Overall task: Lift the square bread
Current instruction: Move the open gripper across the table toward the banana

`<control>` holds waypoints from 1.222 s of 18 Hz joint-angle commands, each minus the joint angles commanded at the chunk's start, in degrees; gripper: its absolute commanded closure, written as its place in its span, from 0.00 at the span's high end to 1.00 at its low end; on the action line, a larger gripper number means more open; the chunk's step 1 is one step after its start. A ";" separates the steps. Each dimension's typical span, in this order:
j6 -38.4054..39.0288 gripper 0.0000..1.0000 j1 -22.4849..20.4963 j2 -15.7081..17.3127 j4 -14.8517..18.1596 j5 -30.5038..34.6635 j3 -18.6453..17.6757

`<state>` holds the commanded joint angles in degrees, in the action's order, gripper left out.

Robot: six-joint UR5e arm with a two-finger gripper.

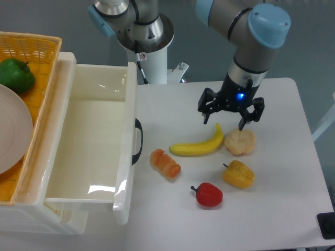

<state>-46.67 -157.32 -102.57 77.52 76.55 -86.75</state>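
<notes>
I work over a plain white tabletop (282, 209) with a grey-blue wall behind it, and my own white mounting post rises at the table's far edge. My black two-finger gripper (231, 121) hangs with its fingers spread apart and nothing between them, above and to the right of the long curved yellow banana (199, 146), which I take as my landmark. The small blocky orange-brown bread with paler ridged segments (165, 163) lies just below and to the left of the banana's left tip, close to it, well apart from my fingers. At the banana's right tip sits a pale beige lumpy round bun (240, 141), touching or nearly touching it, directly under my right finger. Below the banana, toward its right end, lies a yellow toy pepper (238, 174), and below its middle a red toy pepper (209, 194). Left of the banana stands an open cream plastic drawer (99, 151) with a dark handle, holding nothing. Farther left, a woven yellow basket (31, 47) holds a green toy pepper (15, 75) and a white plate (13, 130).
</notes>
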 joint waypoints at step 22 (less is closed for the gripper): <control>20.03 1.00 2.90 -4.04 -0.26 -1.14 -4.48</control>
<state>-26.64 -154.42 -106.61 77.25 75.41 -91.23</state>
